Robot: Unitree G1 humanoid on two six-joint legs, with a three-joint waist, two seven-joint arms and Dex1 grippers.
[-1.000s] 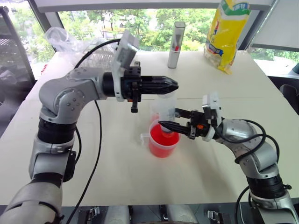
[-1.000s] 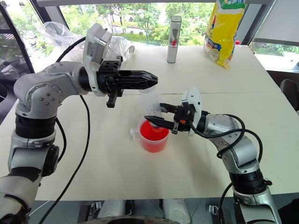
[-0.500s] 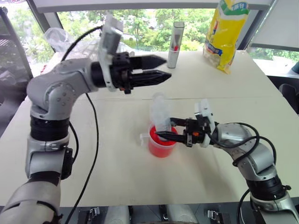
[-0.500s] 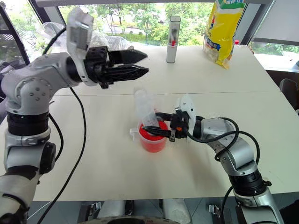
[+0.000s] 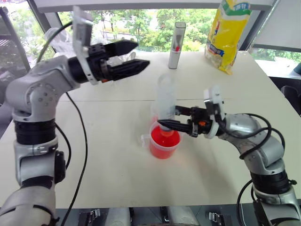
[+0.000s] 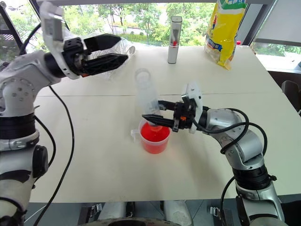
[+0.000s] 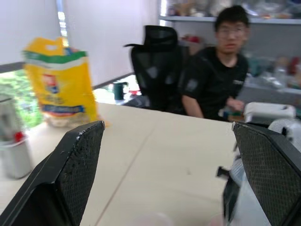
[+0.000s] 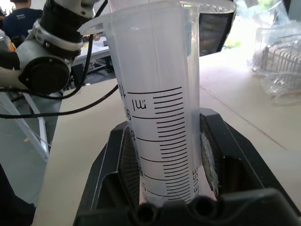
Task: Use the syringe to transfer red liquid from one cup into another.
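The clear syringe (image 5: pixel 165 98) stands nearly upright, its tip down in the wide handled cup (image 5: pixel 164 142) of red liquid (image 5: pixel 165 139) at mid-table. My right gripper (image 5: pixel 167 117) is shut on the lower barrel from the right; the barrel's scale markings (image 8: pixel 157 136) show between its pads (image 8: pixel 210 157). My left gripper (image 5: pixel 143 52) hangs open and empty, up and to the left of the syringe top, well apart from it. Its two fingers (image 7: pixel 77 162) stand wide apart in the left wrist view. The other cup is partly hidden behind the syringe.
A tall grey tube (image 5: pixel 177 44) and a yellow bag (image 5: pixel 227 32) stand at the back of the table (image 5: pixel 117 165). Crumpled clear plastic (image 5: pixel 60 38) lies at the back left. A person (image 7: pixel 221 80) sits beyond the table beside a black chair (image 7: pixel 155 66).
My left gripper opened above the syringe top and drew away up and to the left. My right gripper, still shut on the barrel, rose a little and the syringe now stands straighter.
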